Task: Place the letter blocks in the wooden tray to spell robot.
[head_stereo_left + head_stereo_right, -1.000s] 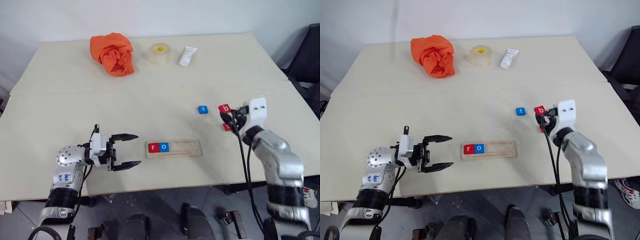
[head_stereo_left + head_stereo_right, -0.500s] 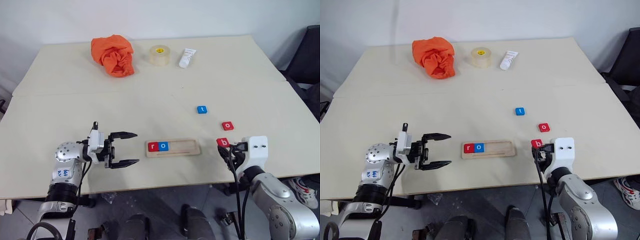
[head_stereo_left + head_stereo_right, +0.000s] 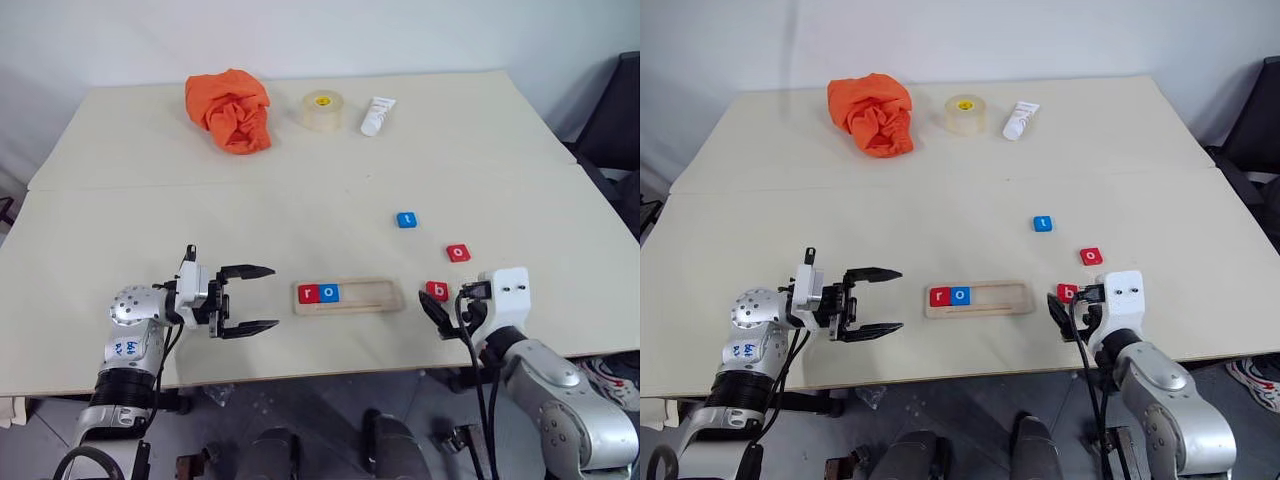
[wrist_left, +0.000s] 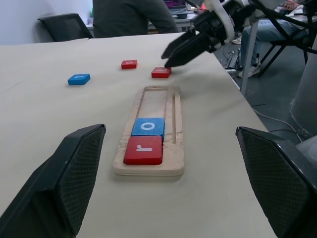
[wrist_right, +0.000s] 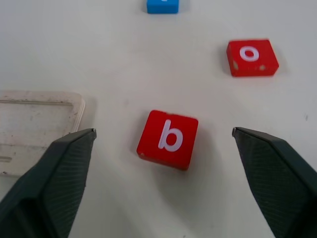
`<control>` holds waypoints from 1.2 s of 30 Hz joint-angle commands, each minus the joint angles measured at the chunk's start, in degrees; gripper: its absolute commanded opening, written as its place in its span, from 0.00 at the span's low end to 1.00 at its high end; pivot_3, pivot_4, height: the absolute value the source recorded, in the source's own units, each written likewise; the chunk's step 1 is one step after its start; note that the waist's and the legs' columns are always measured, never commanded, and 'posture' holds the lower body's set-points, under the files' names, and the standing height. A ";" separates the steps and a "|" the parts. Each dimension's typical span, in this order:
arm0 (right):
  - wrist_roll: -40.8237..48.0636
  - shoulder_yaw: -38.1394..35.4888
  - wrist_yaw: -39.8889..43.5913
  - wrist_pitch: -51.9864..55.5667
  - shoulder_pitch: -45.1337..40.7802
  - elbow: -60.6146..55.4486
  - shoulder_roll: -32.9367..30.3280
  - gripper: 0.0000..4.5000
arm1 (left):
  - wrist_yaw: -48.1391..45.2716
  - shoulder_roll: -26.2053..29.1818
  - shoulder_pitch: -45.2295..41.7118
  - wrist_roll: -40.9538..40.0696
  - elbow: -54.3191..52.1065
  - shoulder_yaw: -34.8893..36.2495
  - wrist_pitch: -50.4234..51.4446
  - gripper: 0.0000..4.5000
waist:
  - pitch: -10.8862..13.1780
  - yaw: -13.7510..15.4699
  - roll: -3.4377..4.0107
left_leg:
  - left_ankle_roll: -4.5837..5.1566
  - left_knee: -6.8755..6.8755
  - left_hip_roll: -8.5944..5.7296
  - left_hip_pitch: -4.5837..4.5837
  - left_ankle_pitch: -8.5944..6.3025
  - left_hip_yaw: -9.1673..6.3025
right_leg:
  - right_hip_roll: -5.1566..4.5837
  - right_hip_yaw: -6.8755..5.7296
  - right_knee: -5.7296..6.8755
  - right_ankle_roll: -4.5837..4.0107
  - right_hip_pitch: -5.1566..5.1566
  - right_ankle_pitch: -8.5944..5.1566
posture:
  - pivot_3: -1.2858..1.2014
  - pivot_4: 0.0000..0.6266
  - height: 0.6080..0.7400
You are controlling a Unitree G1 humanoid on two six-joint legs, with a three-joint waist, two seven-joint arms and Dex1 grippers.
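The wooden tray (image 3: 372, 297) lies near the table's front edge, with a red r block (image 3: 308, 294) and a blue o block (image 3: 329, 293) side by side at its left end. A red b block (image 3: 437, 291) lies flat on the table just right of the tray, free between the spread fingers of my open right gripper (image 3: 450, 313). In the right wrist view the b block (image 5: 168, 139) touches neither finger. Farther back sit a red o block (image 3: 458, 253) and a blue t block (image 3: 406, 219). My left gripper (image 3: 274, 297) stands open and empty left of the tray, pointing at it.
Along the far side of the table sit an orange cloth (image 3: 230, 108), a tan tape roll (image 3: 320, 108) and a white tube (image 3: 377, 115). A black chair (image 3: 620, 110) stands off the right edge. A person (image 4: 129, 17) is beyond the table in the left wrist view.
My right gripper drew the b block back from beside the o and t blocks to the tray's right end, then opened; the block now lies on the table. The left arm stayed still.
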 commanded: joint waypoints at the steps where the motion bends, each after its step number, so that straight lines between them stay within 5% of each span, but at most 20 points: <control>1: 3.13 -1.83 5.41 -1.01 -2.99 0.21 -4.91 0.99 | 0.36 0.33 -0.21 -1.12 -1.31 1.03 0.07 1.00 | 0.00 0.01 -0.01 | 0.00 0.00 -0.01 0.01 0.00 0.00 | -0.01 0.03 0.00 0.00 0.00 0.00 | 0.52 0.24 1.00; 12: 2.87 3.24 31.71 -11.81 -10.96 15.76 -27.71 0.99 | 1.28 -0.50 -1.56 -0.56 0.16 1.15 -0.64 1.00 | 0.04 0.06 -0.12 | 0.08 -0.02 -0.01 0.13 -0.04 0.09 | 0.00 0.11 -0.10 0.02 0.11 0.01 | 0.52 0.24 1.00; 19: -2.97 10.50 48.01 -25.85 -16.67 31.85 -36.45 0.99 | 2.05 -0.40 -0.62 -0.73 -0.70 1.35 -0.91 1.00 | 0.06 0.02 -0.15 | 0.08 -0.04 0.01 0.11 -0.07 0.47 | -0.01 0.07 -0.23 0.07 0.11 0.04 | 0.52 0.24 1.00; 36: -13.32 21.21 60.48 -41.12 -30.18 54.04 -32.90 0.99 | 4.17 0.08 2.90 -0.92 -4.53 2.26 -0.51 1.00 | 0.06 0.04 -0.15 | 0.01 -0.02 0.06 0.11 -0.08 0.59 | -0.03 0.06 -0.40 0.18 0.11 0.12 | 0.52 0.24 1.00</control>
